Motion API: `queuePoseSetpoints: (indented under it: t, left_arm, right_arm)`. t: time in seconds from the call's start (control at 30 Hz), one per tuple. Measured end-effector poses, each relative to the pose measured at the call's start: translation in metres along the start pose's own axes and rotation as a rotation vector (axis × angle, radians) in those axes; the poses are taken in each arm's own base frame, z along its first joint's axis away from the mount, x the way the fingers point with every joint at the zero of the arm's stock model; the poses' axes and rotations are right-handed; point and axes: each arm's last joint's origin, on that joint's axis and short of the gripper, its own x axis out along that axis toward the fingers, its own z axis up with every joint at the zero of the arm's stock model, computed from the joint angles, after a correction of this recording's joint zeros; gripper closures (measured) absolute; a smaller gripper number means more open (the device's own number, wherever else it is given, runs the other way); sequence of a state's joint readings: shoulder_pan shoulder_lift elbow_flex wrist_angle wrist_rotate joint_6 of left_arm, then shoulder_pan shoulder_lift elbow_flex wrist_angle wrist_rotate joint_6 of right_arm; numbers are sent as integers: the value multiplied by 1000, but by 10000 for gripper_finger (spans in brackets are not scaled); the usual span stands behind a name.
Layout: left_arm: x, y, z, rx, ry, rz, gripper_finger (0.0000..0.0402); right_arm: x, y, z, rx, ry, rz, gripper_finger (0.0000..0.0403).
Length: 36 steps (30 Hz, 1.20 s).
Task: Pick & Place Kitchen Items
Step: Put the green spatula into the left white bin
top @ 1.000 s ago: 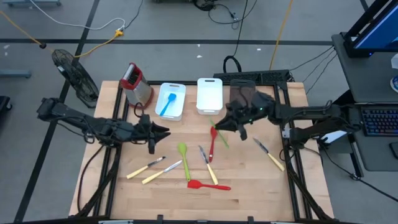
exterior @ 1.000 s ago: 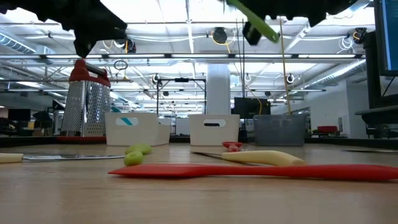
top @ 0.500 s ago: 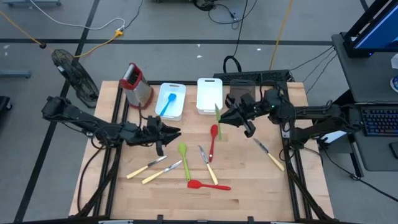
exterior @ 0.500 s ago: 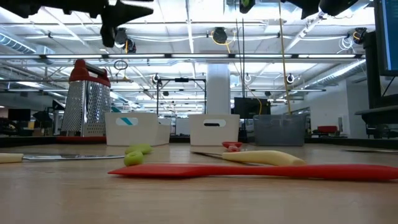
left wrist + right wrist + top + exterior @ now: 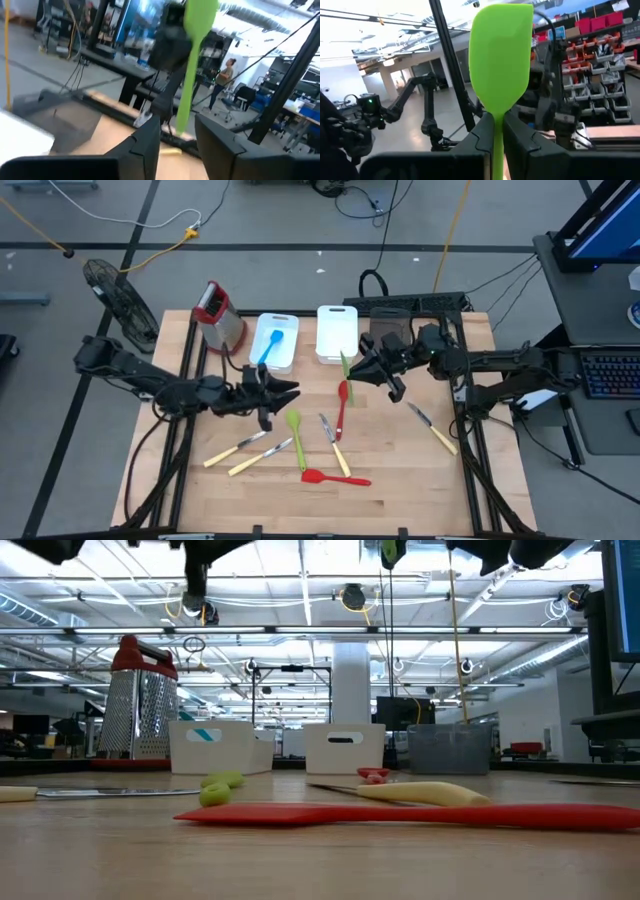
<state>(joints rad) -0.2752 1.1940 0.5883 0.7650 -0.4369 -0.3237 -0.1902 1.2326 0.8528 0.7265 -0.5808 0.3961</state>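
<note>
Green spatula held aloft beside the white bin.

Right gripper is clamped on the spatula's handle, blade pointing up and away from the fingers, its long axis running on from the gripper toward the white bin just beyond; this arm is the nearer one to that bin. Left gripper hovers farther from the bin, above the green spoon, its fingers parted with nothing between them.
</note>
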Motion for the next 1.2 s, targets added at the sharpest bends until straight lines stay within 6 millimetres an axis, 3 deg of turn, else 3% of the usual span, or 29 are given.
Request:
queuePoseSetpoints:
  t: [0.2,0.53,0.8,1.2]
  left_arm:
    - [25,-15,14,146,-25,-17,202]
    - [70,-22,15,228,158,-42,114]
    - [99,-21,17,221,182,-109,100]
    - [107,-3,18,183,182,-84,105]
  right_arm:
    - [2,-2,-2,13,4,-1,391]
    - [1,-2,-2,12,4,-1,391]
    - [1,-2,-2,11,9,8,391]
    - [3,1,-4,36,19,33,391]
